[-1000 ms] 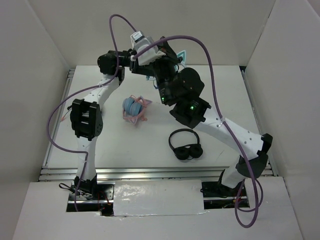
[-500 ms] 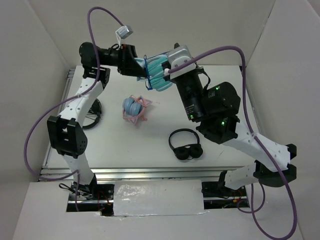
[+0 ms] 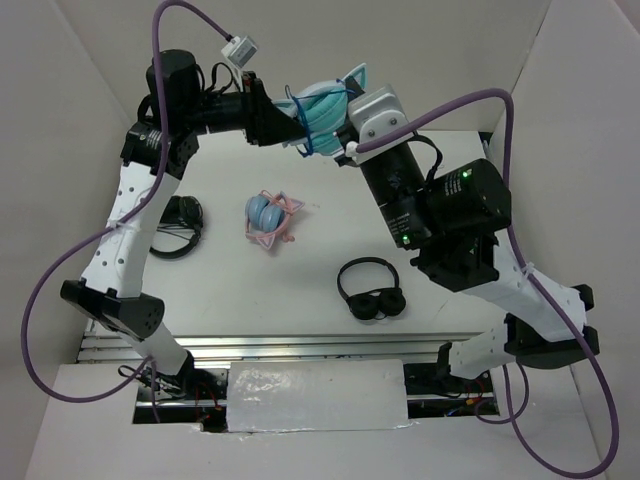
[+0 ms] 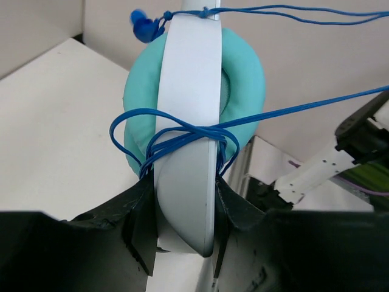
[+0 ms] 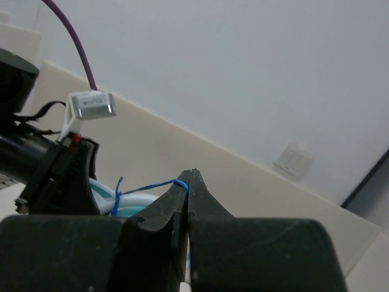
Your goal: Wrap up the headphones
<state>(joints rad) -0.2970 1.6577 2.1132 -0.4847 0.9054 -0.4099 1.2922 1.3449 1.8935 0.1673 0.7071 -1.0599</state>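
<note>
The teal headphones [image 3: 325, 112] with cat-ear points hang high above the table's far edge, between both arms. My left gripper [image 4: 185, 240] is shut on their white headband [image 4: 188, 140]; a teal cup [image 4: 243, 79] shows behind it. The thin blue cable [image 4: 176, 134] is looped several times round the band and cup, with the small blue plug [image 4: 143, 27] at the top. My right gripper [image 5: 189, 182] is shut on the blue cable [image 5: 152, 185], pulling it taut away from the headphones [image 5: 106, 198]. In the top view the right gripper [image 3: 352, 140] sits just right of the headphones.
A blue-cupped pair with a pink cat-ear band [image 3: 268, 218] lies mid-table. Plain black headphones [image 3: 371, 291] lie nearer the front, right of centre. Another dark pair [image 3: 176, 222] lies at the left under the left arm. White walls enclose the table.
Both arms have lifted the headphones higher and further back. The left arm has swung outward to the left, uncovering the dark pair on the table. The right gripper stays on the cable.
</note>
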